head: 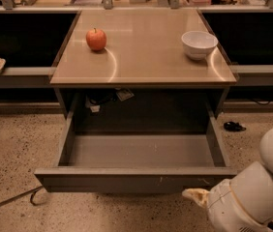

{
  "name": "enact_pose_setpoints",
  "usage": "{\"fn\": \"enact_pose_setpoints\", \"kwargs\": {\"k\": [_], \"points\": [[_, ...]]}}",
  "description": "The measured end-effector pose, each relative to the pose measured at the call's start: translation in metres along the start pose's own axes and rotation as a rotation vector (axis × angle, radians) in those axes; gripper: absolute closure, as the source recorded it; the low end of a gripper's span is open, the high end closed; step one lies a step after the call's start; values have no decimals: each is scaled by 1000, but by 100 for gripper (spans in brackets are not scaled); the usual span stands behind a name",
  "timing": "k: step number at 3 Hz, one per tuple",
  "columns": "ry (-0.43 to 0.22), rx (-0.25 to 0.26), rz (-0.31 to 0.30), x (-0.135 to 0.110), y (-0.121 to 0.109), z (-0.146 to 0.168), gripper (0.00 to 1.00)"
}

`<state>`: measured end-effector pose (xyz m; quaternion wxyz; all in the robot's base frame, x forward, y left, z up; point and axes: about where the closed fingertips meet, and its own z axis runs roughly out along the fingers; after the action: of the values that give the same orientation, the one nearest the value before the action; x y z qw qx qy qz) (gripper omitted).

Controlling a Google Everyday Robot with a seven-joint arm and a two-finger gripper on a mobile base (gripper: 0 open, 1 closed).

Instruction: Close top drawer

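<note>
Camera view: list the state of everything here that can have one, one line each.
top drawer: open, pulled far out, a few small things visible at the back left.
gripper: low at the right, just under the right end of the drawer front, holding nothing visible.
apple: whole, stem up, at the left of the table top.
bowl: upright, at the right of the table top.

top drawer [136,181] | grey metal, flat front, pulled wide open | hand [195,195] near front's lower right
</note>
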<state>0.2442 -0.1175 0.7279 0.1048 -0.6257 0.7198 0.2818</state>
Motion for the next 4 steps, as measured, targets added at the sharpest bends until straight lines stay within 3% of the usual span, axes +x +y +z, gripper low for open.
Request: {"fn": "enact_pose_setpoints", "kwargs": {"k": [1, 2, 3, 4], "points": [[-37, -48, -78, -25, 1, 31, 0], [-62, -40, -125, -42, -10, 51, 0], [-49, 5, -155, -45, -37, 59, 0], [-8, 24, -155, -32, -68, 64, 0]]}}
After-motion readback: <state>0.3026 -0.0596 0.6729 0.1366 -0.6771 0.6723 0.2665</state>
